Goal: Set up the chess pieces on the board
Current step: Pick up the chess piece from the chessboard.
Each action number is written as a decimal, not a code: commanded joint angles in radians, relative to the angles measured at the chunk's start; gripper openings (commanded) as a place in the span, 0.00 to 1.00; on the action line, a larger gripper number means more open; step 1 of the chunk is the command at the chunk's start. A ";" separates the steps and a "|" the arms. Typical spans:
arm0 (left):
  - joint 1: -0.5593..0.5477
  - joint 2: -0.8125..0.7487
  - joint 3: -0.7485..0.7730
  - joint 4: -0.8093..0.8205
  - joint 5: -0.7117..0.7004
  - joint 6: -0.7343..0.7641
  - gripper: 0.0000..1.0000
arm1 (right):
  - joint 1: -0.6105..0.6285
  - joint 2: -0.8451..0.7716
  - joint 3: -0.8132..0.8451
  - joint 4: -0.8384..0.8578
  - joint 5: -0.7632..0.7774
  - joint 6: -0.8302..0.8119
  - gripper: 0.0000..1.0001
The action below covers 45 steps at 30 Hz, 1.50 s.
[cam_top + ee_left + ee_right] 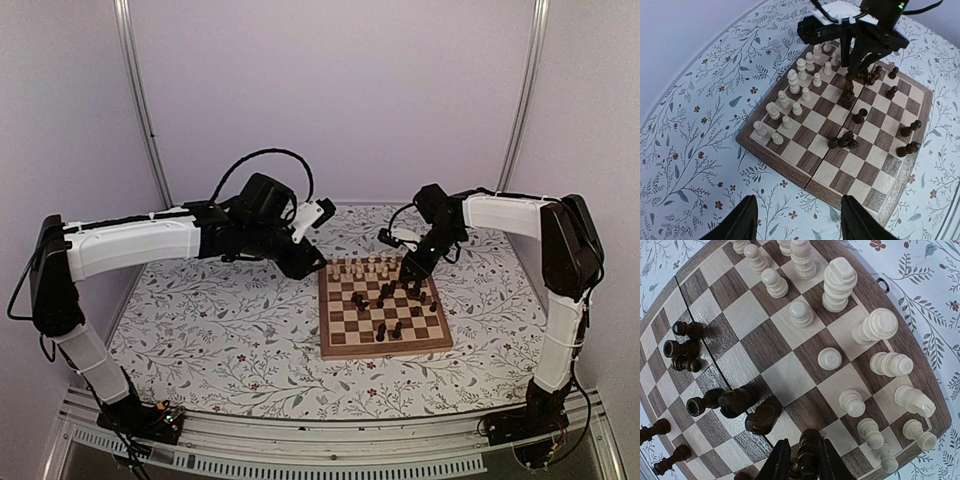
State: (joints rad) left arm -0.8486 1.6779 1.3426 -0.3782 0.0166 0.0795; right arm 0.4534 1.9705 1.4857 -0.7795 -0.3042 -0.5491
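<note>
Board (385, 349): on the bench (220, 330).
Pale pieces (362, 268): two rows along the far edge.
Dark pieces (390, 300): scattered mid-board.
Right hand (800, 462): part open around one dark piece (809, 445).
Left hand (799, 222): fingers apart, beside the board.

The board (350, 332), a square wooden checkerboard with a mid-brown border and a seam across its middle, lies flat on the desk (230, 320). The pale pieces (790, 100), cream-tan turned figures, stand upright in two neat rows along its far edge, taller ones at the rim and pawns just inside. The dark pieces (860, 116), brown-black, are scattered loose over the middle and near half, some upright and several on their sides, and one dark piece (809, 455) stands between the part-open fingers of the right gripper (802, 442).
</note>
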 commanded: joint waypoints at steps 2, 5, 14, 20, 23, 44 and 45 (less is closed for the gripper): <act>-0.014 0.003 0.027 -0.005 0.015 0.007 0.59 | 0.007 0.022 0.008 -0.002 0.023 0.008 0.22; -0.014 0.003 0.027 -0.006 0.018 0.008 0.59 | 0.008 0.024 0.005 0.000 0.025 0.008 0.22; -0.014 0.004 0.032 -0.012 0.016 0.008 0.59 | 0.010 0.032 0.008 -0.006 0.027 0.010 0.17; -0.014 0.011 0.038 -0.021 0.016 0.010 0.59 | 0.015 0.028 0.011 -0.014 0.031 0.009 0.22; -0.014 0.014 0.040 -0.026 0.017 0.010 0.59 | 0.016 0.031 0.008 -0.015 0.039 0.009 0.25; -0.014 0.025 0.047 -0.036 0.014 0.012 0.59 | 0.019 -0.144 0.009 -0.068 -0.022 0.004 0.09; -0.014 0.027 0.048 -0.037 0.012 0.012 0.59 | 0.021 -0.167 -0.004 -0.072 -0.041 -0.003 0.09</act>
State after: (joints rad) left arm -0.8494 1.6897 1.3602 -0.4023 0.0223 0.0803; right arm 0.4648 1.9133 1.4853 -0.8204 -0.2790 -0.5415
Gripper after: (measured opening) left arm 0.592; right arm 0.129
